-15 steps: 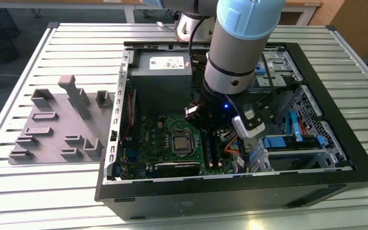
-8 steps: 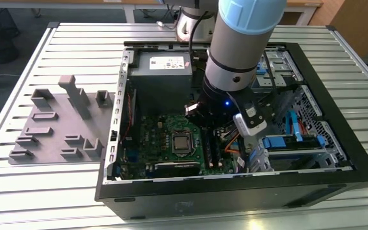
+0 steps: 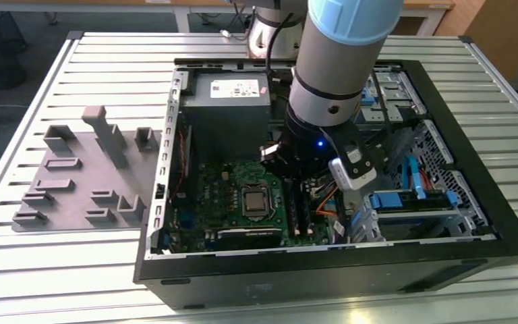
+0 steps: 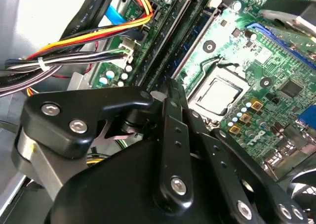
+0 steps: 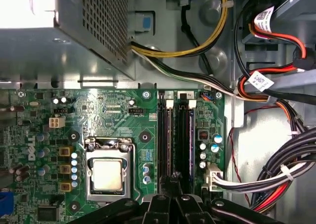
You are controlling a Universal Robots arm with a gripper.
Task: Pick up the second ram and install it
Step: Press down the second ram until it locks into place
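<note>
Grey ribbed tabletop (image 3: 106,263) carries the open black computer case (image 3: 331,273) in the exterior view, with the grey plastic tray (image 3: 61,202) lying on the exterior view's left of it. Your arm reaches down into the case, and the gripper (image 3: 299,181) hangs low over the green motherboard (image 3: 214,196), beside the processor socket (image 3: 257,200).

In the second wrist view you see the gripper (image 4: 169,88) with its fingers drawn together, the tip right over the long black slots (image 4: 165,38). The second ram (image 4: 195,41) shows as a thin blue strip lying along one slot.

In the first wrist view the closed tip (image 5: 173,180) sits at the end of the slots (image 5: 168,140), and the blue edge of the second ram (image 5: 191,145) stands in the slot nearer the cable bundle (image 5: 276,179). You cannot tell whether the fingers touch it.
</note>
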